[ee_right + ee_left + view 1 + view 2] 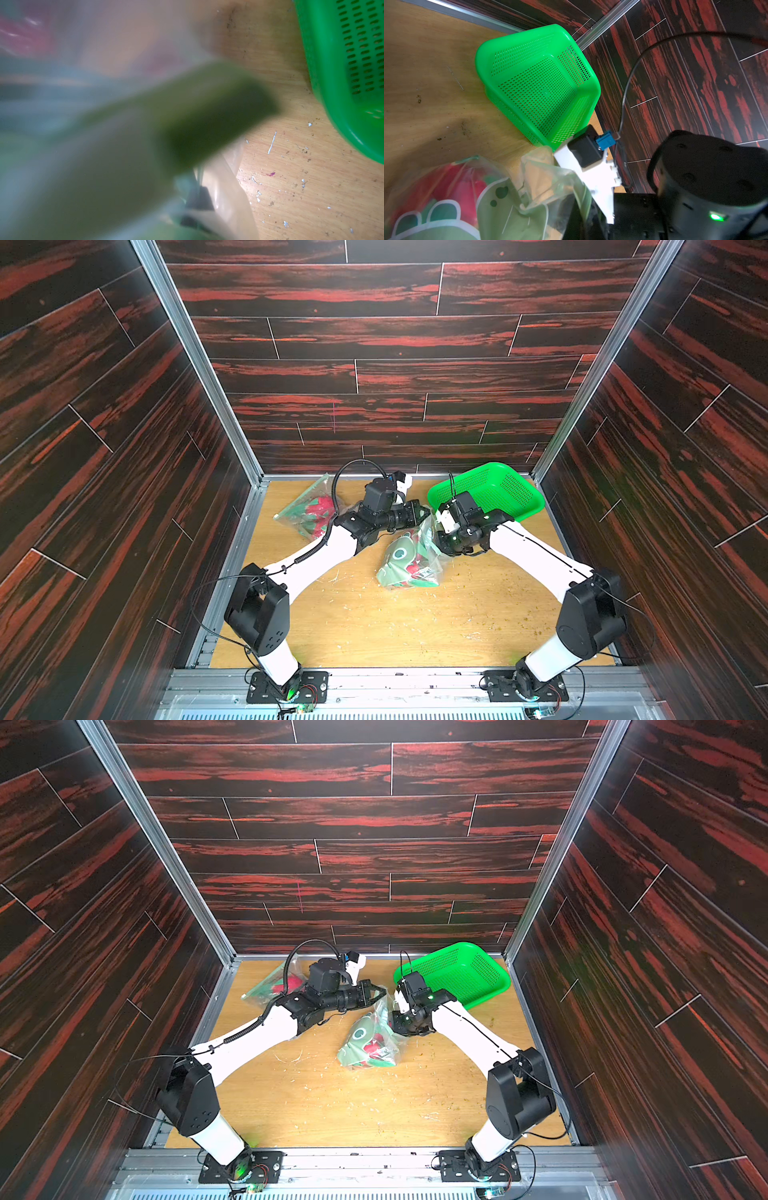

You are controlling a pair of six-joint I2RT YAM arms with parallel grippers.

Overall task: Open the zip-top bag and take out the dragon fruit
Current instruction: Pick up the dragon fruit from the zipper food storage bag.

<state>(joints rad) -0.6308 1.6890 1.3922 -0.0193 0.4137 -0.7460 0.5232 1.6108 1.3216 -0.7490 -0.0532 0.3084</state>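
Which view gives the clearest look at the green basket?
The left wrist view: the green basket is nearly whole and sharp, its perforated floor bare. In both top views it is small, its near rim behind the right arm. The right wrist view catches one corner only.

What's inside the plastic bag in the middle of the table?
Red fruit with green leaves shows through the clear bag. The green print and crumpled plastic cover the rest, so the number stays unknown.

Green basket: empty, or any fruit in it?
Empty. In the left wrist view the green basket shows only its bare perforated floor and walls, with no fruit inside.
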